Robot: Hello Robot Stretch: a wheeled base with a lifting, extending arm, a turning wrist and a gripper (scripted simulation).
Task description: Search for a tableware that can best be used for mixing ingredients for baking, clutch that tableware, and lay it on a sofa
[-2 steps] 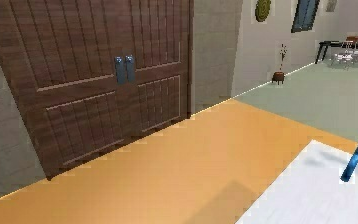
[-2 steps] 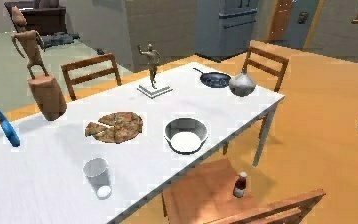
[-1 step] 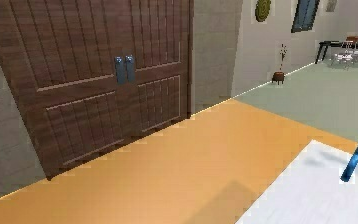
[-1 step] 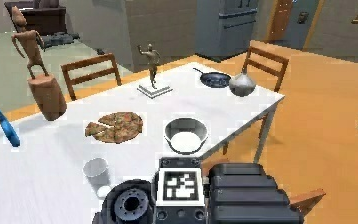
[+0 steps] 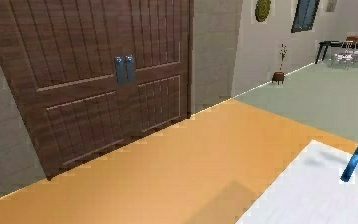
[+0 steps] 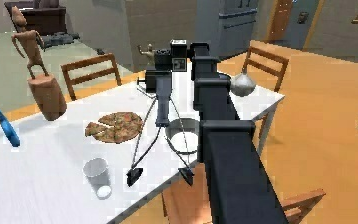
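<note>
A pale round bowl [image 6: 185, 137] lies on the white table [image 6: 47, 175] in the arm side view, close against the left flank of the dark arm bar [image 6: 222, 150]. The gripper [image 6: 160, 176] has its dark body left of the two white squares, and its thin fingers [image 6: 137, 172] reach down over the tabletop just left of the bowl. With the bowl lying at the fingers on the table, the gripper holds nothing.
On the table lie a flat round pizza-like food [image 6: 114, 127], a white cup [image 6: 97, 176], a blue slim thing [image 6: 5, 125] [image 5: 355, 158], a brown figurine on a round base and a silvery round vessel [image 6: 242, 85]. Wooden chairs [image 6: 90, 70] [image 6: 265, 65] stand behind. Brown double doors [image 5: 124, 68] face the forward view.
</note>
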